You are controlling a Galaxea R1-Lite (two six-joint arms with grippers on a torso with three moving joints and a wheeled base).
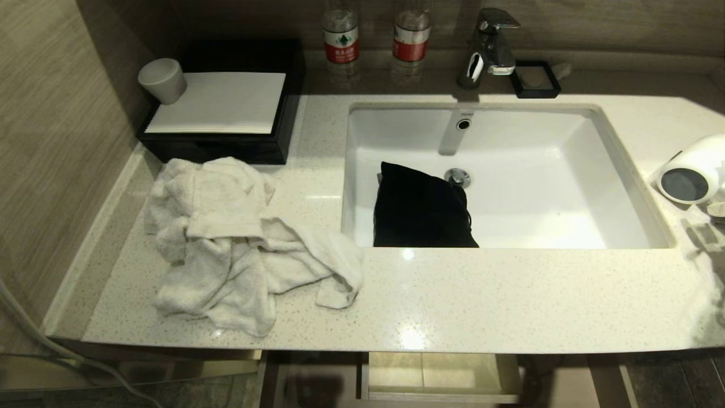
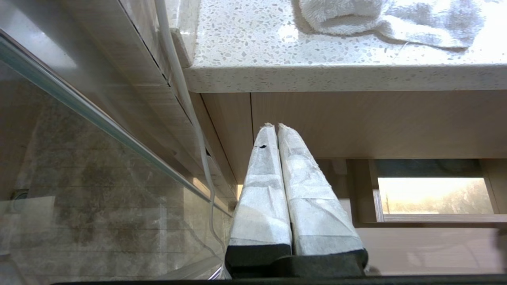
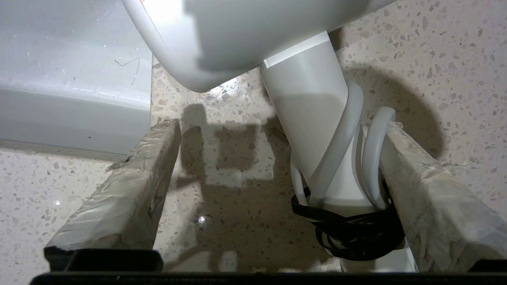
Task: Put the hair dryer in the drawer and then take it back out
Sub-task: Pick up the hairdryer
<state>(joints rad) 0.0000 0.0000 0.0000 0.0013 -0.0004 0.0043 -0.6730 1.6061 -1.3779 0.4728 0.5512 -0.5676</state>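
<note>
Hair dryer [image 1: 694, 170] on countertop [image 1: 453, 294], grey end face toward sink [image 1: 623, 170].

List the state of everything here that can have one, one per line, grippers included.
Hair dryer: lying on the counter right of the sink, cord wrapped round its handle.
Drawer: pulled open under the counter.
Right gripper: open, straddling the dryer's handle.
Left gripper: shut, holding nothing, below the counter edge.
Towel: crumpled.
Faucet: not running.
</note>
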